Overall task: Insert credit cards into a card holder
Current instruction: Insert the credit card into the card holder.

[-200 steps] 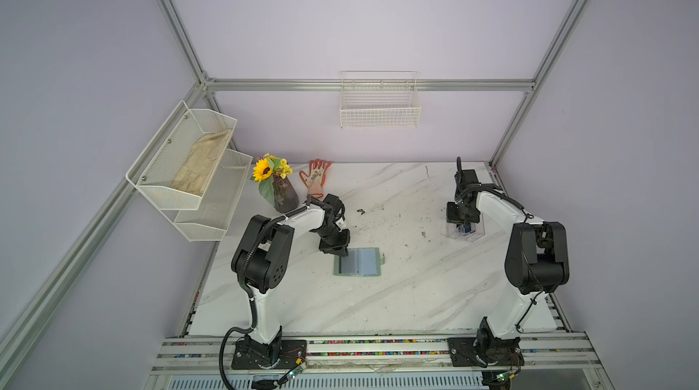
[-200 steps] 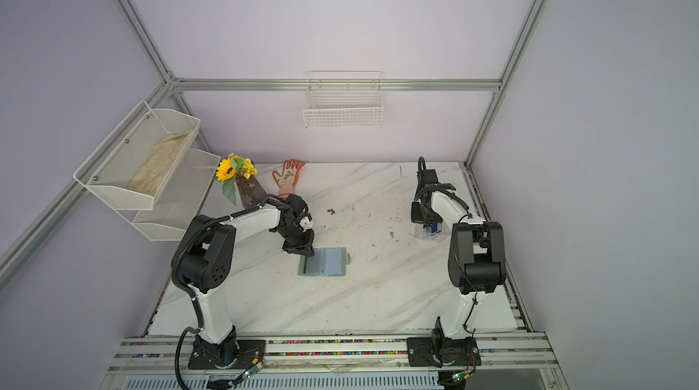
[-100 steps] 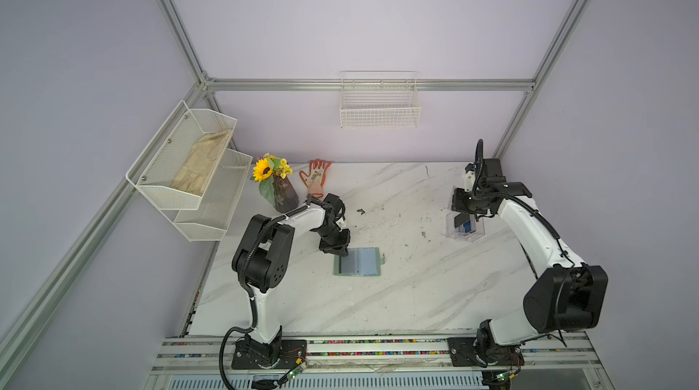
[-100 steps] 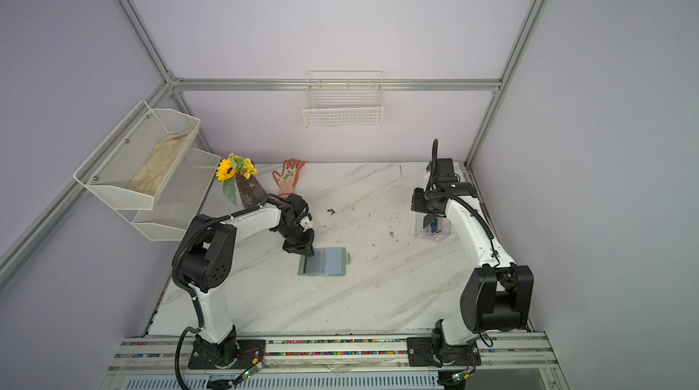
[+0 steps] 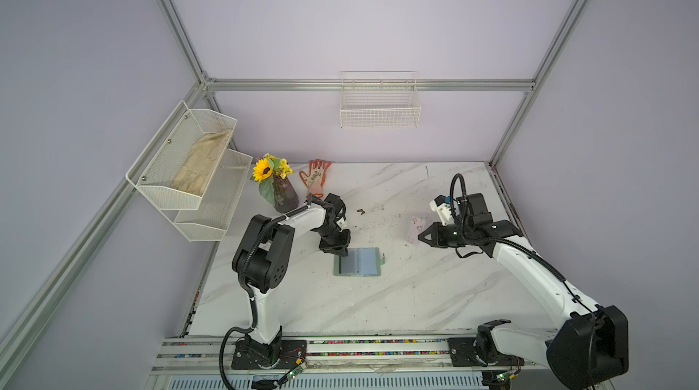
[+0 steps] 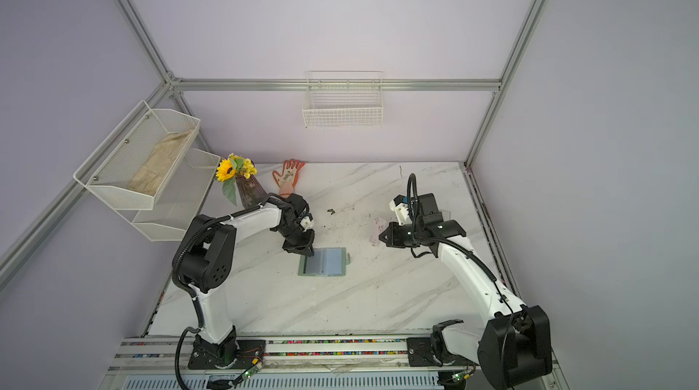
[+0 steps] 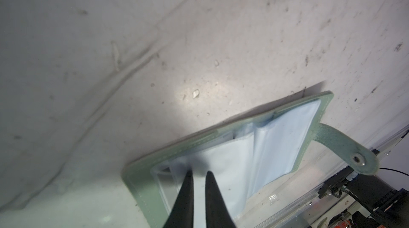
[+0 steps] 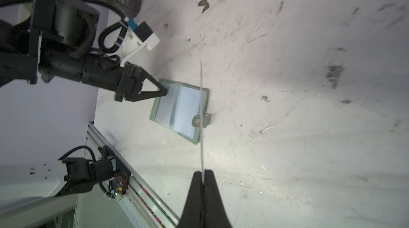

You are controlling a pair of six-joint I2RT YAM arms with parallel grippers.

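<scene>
The sage-green card holder (image 5: 363,261) (image 6: 329,261) lies open on the marble table, pale bluish sleeves up, snap tab (image 7: 345,145) off its right edge. My left gripper (image 5: 342,252) (image 7: 199,172) has its tips down on the holder's left sleeve (image 7: 225,171), jaws a narrow gap apart. My right gripper (image 5: 420,236) (image 8: 202,172) hovers to the right of the holder, shut on a pale pink credit card (image 5: 416,230) (image 6: 378,230). In the right wrist view that card (image 8: 201,116) shows edge-on, in line with the holder (image 8: 183,107).
A sunflower vase (image 5: 281,195) and an orange glove (image 5: 316,178) stand at the back left. Wire shelves (image 5: 189,165) hang on the left wall, a wire basket (image 5: 380,104) on the back wall. A clear box edge (image 6: 448,214) shows behind the right arm.
My right arm has risen from the clear box at the right and swung toward the middle with the pink card. The left arm has stayed on the holder.
</scene>
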